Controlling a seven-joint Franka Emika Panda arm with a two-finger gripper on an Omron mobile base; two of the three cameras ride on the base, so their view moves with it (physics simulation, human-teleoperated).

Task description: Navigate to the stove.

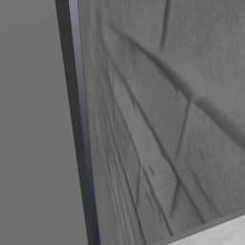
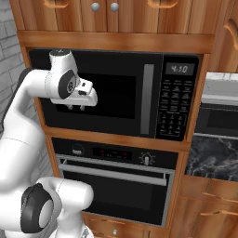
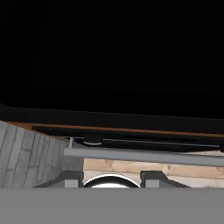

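Your gripper [image 2: 76, 107]: held high in front of the microwave [image 2: 118, 95], facing its dark door; two short fingertips [image 3: 69, 178] stand well apart, so you have it open and empty.

Microwave: black, built into a wooden cabinet column, grey vertical handle [image 2: 147, 98] and keypad with a lit clock on its right side.

Oven [image 2: 116, 183]: directly below the microwave, black front, control strip with a round dial [image 2: 147, 160], grey bar handle [image 3: 144, 156] across the door.

Upper cabinets [image 2: 107, 14]: wood, round grey knobs, above the microwave.

Counter [image 2: 214, 158]: dark marbled top, right of the column, wooden drawers beneath.

Wall [image 1: 177, 115]: grey tiled, close at your left, beside a plain grey panel [image 1: 33, 124].

Stove: you have no sight of it in these views; its place cannot be told.
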